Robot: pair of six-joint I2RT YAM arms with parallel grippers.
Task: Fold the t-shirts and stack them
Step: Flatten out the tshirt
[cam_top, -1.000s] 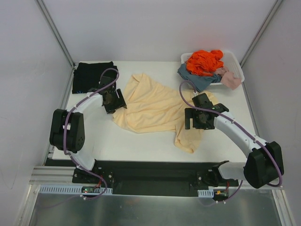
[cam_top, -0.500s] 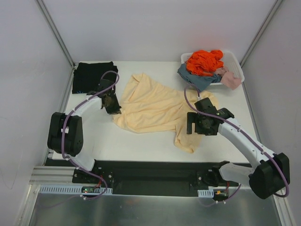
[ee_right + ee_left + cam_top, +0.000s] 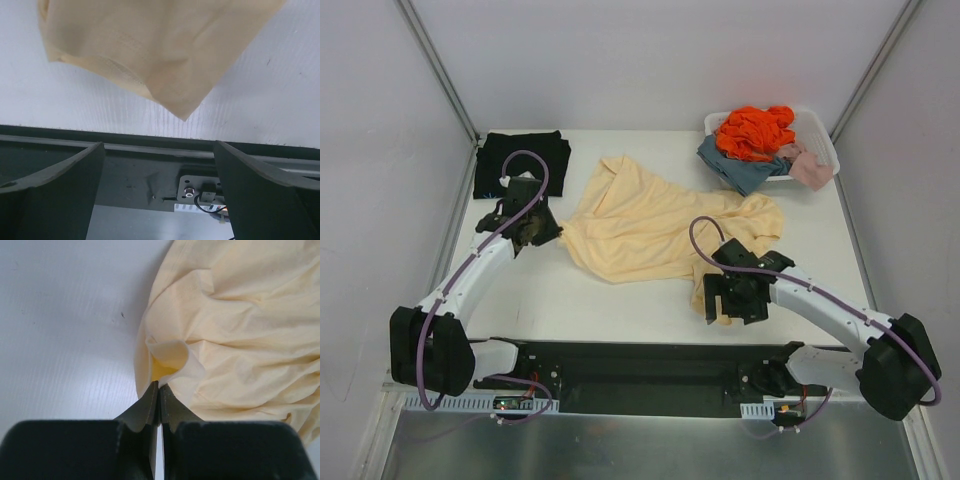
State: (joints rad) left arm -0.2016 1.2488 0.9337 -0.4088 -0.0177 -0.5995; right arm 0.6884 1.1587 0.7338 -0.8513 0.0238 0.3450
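The cream-yellow t-shirt (image 3: pixel 655 225) lies crumpled and unfolded across the middle of the counter (image 3: pixel 610 300). Its body spreads from near the left half toward the right, and one narrow part trails down toward the near edge. The black t-shirt (image 3: pixel 520 160) sits folded flat in the far left corner, apart from the yellow one.

The left claw (image 3: pixel 545 230) is at the left edge of the cream-yellow t-shirt. In the left wrist view its fingers (image 3: pixel 147 407) are pressed together, and the left claw (image 3: pixel 159 387) pinches the rim of the cream-yellow t-shirt (image 3: pixel 235 340). The cloth curls into a small loop just above the tips, with creases fanning away from them. Bare counter (image 3: pixel 60 315) shows to the left of the cloth.

The right claw (image 3: pixel 732 300) hangs over the trailing part of the shirt close to the near edge, right of centre. In the right wrist view the right claw (image 3: pixel 159 145) is spread wide and holds nothing. Its two fingers (image 3: pixel 55 185) stand well apart on either side. A hemmed corner of the cream-yellow t-shirt (image 3: pixel 150 45) lies on the white counter (image 3: pixel 280 100) beyond them, its tip pointing toward the dark rail (image 3: pixel 150 180) along the near edge.

A white basket (image 3: pixel 825 140) stands in the far right corner, heaped with orange cloth (image 3: pixel 755 130), grey-blue cloth (image 3: pixel 740 165) and a pink piece (image 3: pixel 810 172) draped over its rim.
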